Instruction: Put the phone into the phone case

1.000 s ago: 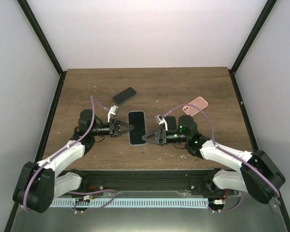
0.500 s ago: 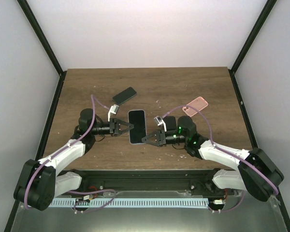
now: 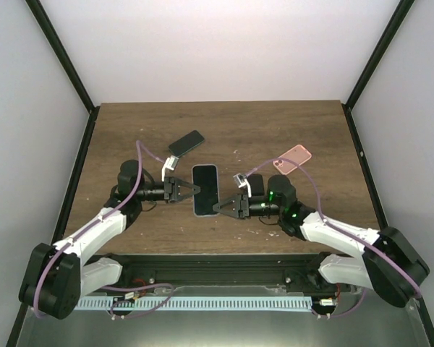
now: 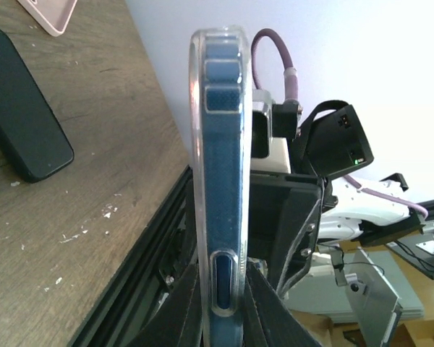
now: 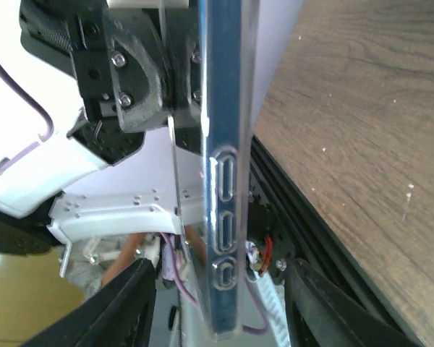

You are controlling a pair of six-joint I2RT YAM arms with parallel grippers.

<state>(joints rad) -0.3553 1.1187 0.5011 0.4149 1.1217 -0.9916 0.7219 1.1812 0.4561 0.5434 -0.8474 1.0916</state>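
Note:
A blue phone (image 3: 204,190) with a clear phone case (image 4: 197,144) round its edge is held screen up in the air above the table's middle, between my two grippers. My left gripper (image 3: 194,190) is shut on its left long edge; in the left wrist view both fingers (image 4: 184,311) press the phone's side (image 4: 220,181). My right gripper (image 3: 218,208) stands open at the phone's right edge. In the right wrist view its fingers (image 5: 123,311) stand apart from the phone's buttoned side (image 5: 224,144) on both sides.
A second, dark phone (image 3: 186,143) lies at the back left, and another beside my right gripper, seen in the left wrist view as a dark phone (image 4: 22,130). A pink case (image 3: 293,157) lies at the back right. The table's black front rail (image 3: 217,259) runs just behind the arms' bases.
My right gripper shifted slightly toward the near left and came back, its jaws now wide of the phone. The left gripper and the phone have not moved.

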